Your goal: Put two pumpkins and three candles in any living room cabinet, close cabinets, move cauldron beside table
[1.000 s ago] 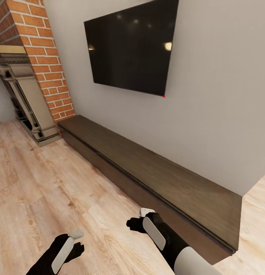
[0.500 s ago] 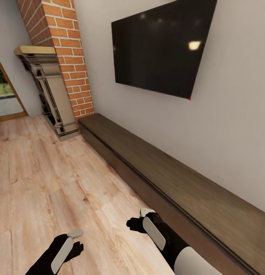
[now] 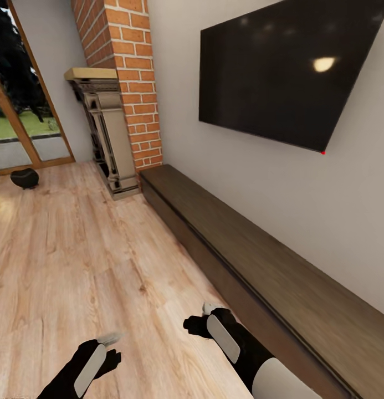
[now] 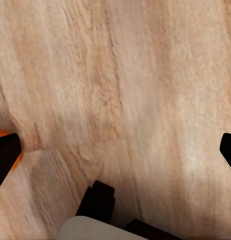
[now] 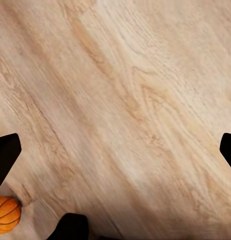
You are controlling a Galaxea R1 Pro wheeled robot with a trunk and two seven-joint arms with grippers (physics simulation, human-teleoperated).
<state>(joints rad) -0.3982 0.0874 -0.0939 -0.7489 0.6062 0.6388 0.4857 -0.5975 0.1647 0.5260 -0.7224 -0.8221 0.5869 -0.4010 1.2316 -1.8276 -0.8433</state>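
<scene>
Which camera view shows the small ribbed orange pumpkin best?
The right wrist view: the small ribbed orange pumpkin lies on the wooden floor at the frame's edge, ribs clear. The left wrist view has merely an orange sliver behind a dark fingertip, possibly a pumpkin.

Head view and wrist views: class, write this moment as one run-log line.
phase: in transit | left gripper: open, empty | right gripper: open, empty | cabinet: closed | cauldron: on floor by window | pumpkin: on floor
</scene>
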